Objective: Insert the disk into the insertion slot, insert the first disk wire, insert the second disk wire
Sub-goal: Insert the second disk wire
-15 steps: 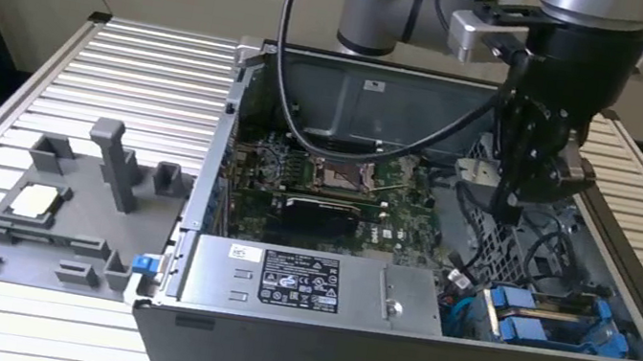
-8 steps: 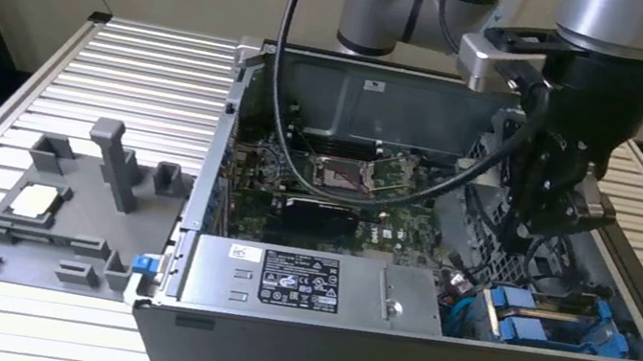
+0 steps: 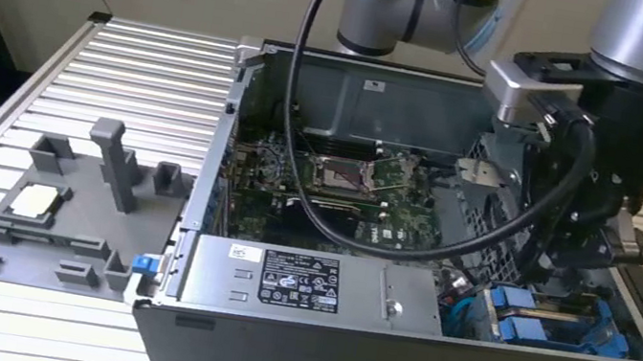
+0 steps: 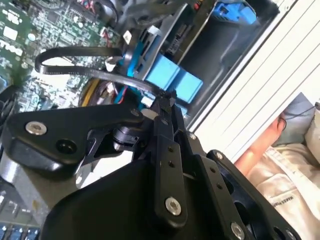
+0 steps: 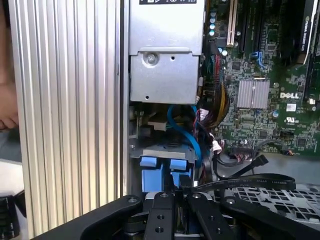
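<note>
The step in hand seems to be the seating of the disk or the plugging of a wire beside it, and to do it well the work must keep to the near right corner of the case. On the left of the table (image 3: pixel 144 75) the grey fixture tray (image 3: pixel 57 216) stands well apart and has no part in it. Further right is the open computer case (image 3: pixel 211 221), with the green motherboard (image 3: pixel 339 193) at its far side and the long grey power supply (image 3: pixel 305 285) along its near wall. The loose black cable (image 3: pixel 415 244) that hangs over the board should be kept free of the bay, I think, so that it does not catch. Right of the power supply, the disk (image 3: pixel 531 325) lies low in the insertion slot (image 3: pixel 602 327), and any push should go straight along the blue rails, without tilt. The end effector (image 4: pixel 165 102) hangs just above the blue tabs; it is pressed nearly together, most likely on something it holds. Of the disk, mostly the bright blue end tabs show, two blocks side by side, in both wrist views; its silver body is mostly hidden in the bay.
</note>
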### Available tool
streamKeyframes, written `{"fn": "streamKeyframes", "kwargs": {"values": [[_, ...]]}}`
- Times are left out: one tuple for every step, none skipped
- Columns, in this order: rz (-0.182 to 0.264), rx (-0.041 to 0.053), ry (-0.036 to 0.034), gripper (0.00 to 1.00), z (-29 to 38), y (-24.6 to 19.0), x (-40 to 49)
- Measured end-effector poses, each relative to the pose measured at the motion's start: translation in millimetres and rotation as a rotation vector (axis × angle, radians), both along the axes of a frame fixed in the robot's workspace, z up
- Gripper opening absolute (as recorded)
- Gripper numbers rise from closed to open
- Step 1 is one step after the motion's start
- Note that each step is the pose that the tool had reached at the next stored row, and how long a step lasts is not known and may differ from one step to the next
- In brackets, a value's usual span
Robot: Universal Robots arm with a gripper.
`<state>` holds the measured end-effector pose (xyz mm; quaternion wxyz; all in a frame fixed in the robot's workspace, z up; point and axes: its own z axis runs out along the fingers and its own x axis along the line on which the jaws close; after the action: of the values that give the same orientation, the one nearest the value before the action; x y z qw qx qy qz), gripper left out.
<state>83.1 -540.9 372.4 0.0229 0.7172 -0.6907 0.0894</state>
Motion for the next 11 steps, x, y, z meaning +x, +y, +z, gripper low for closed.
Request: {"fn": "streamKeyframes", "kwargs": {"values": [[0.0,0.0023,0.0002,0.16,-0.1,-0.2,4.2],[0.0,0.0058,0.0002,0.16,-0.1,-0.3,7.9],[0.0,0.0089,0.0003,0.16,-0.1,-0.3,11.5],[0.0,0.0127,0.0003,0.16,-0.2,-0.5,14.9],[0.0,0.0167,0.0004,0.16,-0.2,-0.7,17.9],[0.0,0.0222,0.0004,0.16,-0.3,-1.0,20.7],[0.0,0.0338,0.0004,0.16,-0.5,-1.0,21.8],[-0.001,0.0519,0.0004,0.16,-0.5,-1.0,22.0],[-0.002,0.0701,0.0004,0.16,-0.6,-1.0,22.0],[-0.004,0.0881,0.0002,0.16,-0.6,-1.0,22.0],[-0.007,0.106,0.0001,0.16,-0.7,-1.0,22.0]]}}
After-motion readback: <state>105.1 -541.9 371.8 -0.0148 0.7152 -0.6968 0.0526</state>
